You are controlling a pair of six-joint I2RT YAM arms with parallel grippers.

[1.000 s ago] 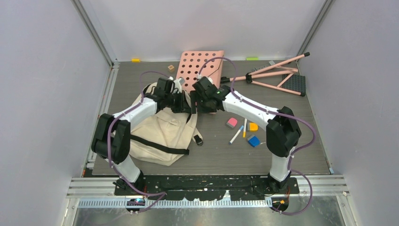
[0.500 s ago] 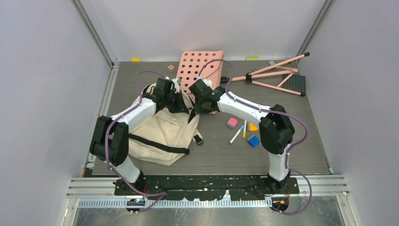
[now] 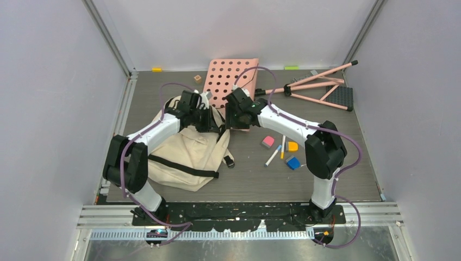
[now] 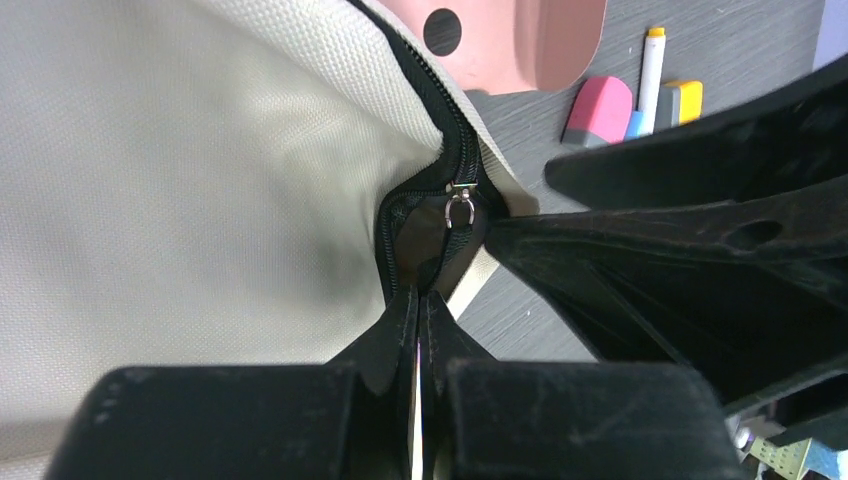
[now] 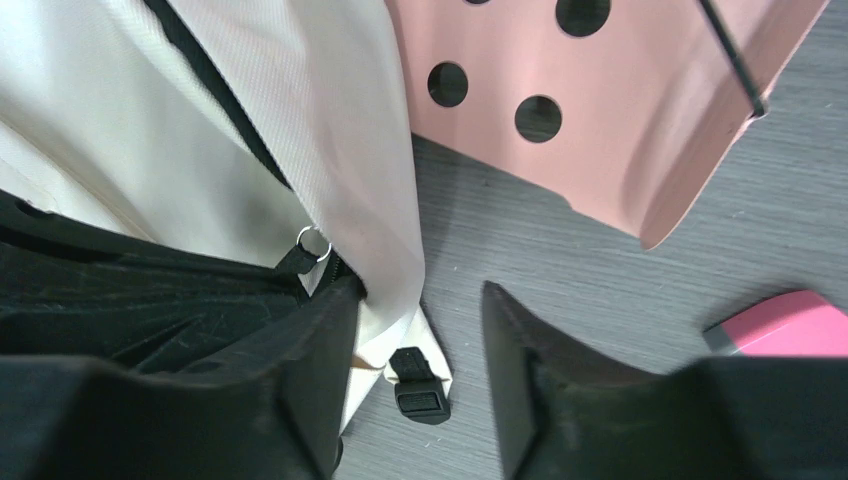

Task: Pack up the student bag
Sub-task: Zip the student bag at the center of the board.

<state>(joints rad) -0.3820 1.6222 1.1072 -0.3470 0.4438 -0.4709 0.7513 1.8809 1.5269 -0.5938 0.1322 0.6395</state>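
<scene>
I see the cream fabric student bag with black straps (image 3: 185, 149) just near-left of the pink perforated flat board (image 3: 231, 79), with bare grey tabletop (image 3: 261, 174) nearer than the board. My left gripper (image 4: 420, 310) is pressed together at the bag's zipper (image 4: 458, 190). My right gripper (image 5: 420, 330), spread, has stayed in about the same place.

How much zip edge lies between the pressed-together fingers of the left gripper (image 4: 418, 305) is hidden, and the inside of the student bag (image 4: 200, 180) shows only as a dark slit. From above, both arms cover the bag's far right corner. The pink eraser (image 5: 790, 325) runs off the right wrist view's edge. A yellow bit (image 3: 156, 69) and a green bit (image 3: 291, 67) far back are too small to tell.
</scene>
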